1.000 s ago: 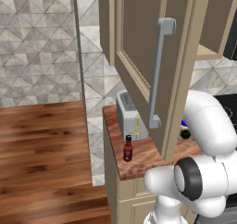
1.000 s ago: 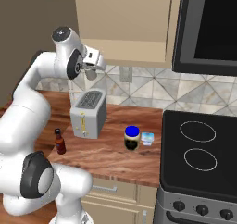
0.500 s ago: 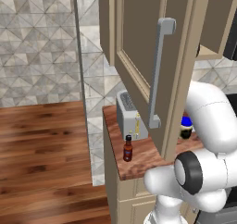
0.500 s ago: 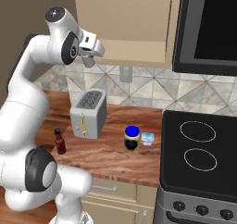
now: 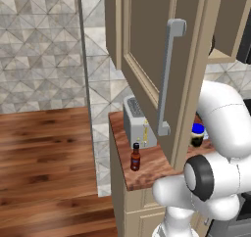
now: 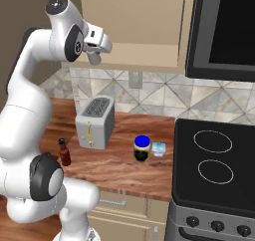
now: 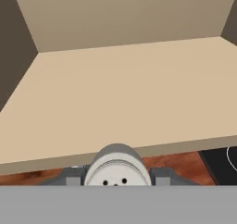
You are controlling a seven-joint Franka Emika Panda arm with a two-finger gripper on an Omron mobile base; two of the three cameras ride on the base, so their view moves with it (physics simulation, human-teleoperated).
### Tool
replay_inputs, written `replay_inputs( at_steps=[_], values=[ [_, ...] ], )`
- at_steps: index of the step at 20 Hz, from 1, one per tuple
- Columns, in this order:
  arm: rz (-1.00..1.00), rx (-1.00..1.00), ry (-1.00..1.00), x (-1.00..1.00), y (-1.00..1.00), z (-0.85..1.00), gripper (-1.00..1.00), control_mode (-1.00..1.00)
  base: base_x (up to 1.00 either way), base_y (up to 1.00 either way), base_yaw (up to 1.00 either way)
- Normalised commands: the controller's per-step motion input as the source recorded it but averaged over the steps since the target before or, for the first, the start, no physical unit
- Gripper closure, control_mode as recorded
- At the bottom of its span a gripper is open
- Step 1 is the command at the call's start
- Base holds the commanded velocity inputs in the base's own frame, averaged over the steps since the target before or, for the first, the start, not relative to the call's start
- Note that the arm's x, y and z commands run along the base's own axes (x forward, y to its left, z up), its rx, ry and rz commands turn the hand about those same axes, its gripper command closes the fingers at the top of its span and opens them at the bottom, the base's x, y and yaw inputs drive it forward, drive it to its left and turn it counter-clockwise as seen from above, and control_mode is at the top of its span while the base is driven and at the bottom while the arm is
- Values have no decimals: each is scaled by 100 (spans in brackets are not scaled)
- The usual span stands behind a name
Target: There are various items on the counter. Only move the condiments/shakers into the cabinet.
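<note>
Pale grey shaker (image 7: 117, 168) clamped in gripper (image 7: 117, 180), lower body hidden; arm has risen to open cabinet (image 7: 120, 98) shelf.

Base views flanking; hand view perhaps cabinet-close (image 7: 125, 75)

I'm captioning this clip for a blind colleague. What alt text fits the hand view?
A pale grey shaker with holes in its top sits between the end effector fingers, in front of the open cabinet's bare beige shelf. Below the shelf edge, a strip of reddish-brown counter shows.
</note>
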Motion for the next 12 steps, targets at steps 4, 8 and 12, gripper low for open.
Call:
replay_inputs(
  at_steps=[4, 8, 12],
  values=[
    [0, 0, -4, 12, 0, 0, 100, -100, 0, 0, 0],
    [0, 0, -5, 28, 4, 0, 100, -100, 0, 0, 0],
    [0, 0, -4, 51, 8, 0, 100, -100, 0, 0, 0]
  ],
)
